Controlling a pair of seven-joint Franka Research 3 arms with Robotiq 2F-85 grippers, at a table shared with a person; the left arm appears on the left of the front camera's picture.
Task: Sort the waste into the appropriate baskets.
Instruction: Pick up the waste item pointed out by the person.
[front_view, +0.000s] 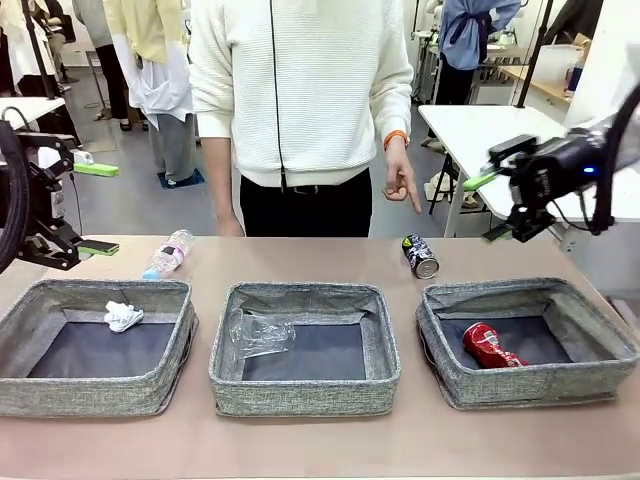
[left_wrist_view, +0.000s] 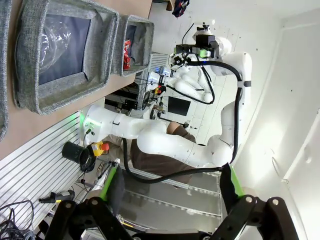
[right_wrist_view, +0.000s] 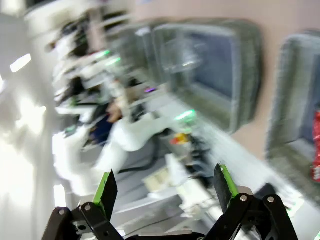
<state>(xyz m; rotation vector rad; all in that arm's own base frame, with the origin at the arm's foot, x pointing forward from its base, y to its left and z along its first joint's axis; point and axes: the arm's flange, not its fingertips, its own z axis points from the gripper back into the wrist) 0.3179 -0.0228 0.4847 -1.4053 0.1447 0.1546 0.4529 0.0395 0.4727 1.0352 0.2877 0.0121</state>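
Taking the middle basket (front_view: 300, 395) as the dial's centre, with twelve toward the person, two pieces of waste lie loose on the table. The dark can (front_view: 421, 256) is at about one o'clock, and the clear bottle (front_view: 168, 254) is at about eleven, just beyond the left basket (front_view: 90, 395). Already binned are the tissue wad (front_view: 123, 316) in the left basket, a crushed bottle (front_view: 258, 333) in the middle one and the red can (front_view: 492, 345) in the right basket (front_view: 530, 385). The left gripper (front_view: 97, 209) hangs at nine o'clock and the right gripper (front_view: 490, 207) at three. Both are raised off the table, with jaws spread wide and nothing between them. The nearest hazard is the person's hand (front_view: 402, 180), which points down at twelve o'clock of the dark can, so a reach by the right arm could strike it. The can seems to lie on its side, and one finger landing first would probably roll it away sideways. The clear bottle is light, smooth and also on its side, so an off-centre squeeze may shoot it out of the pads. A low carry could snag a soft fabric wall and drag a basket. Either piece could also land in the wrong basket, because the three look alike. The right wrist view is blurred, so nothing fine can be judged from it.
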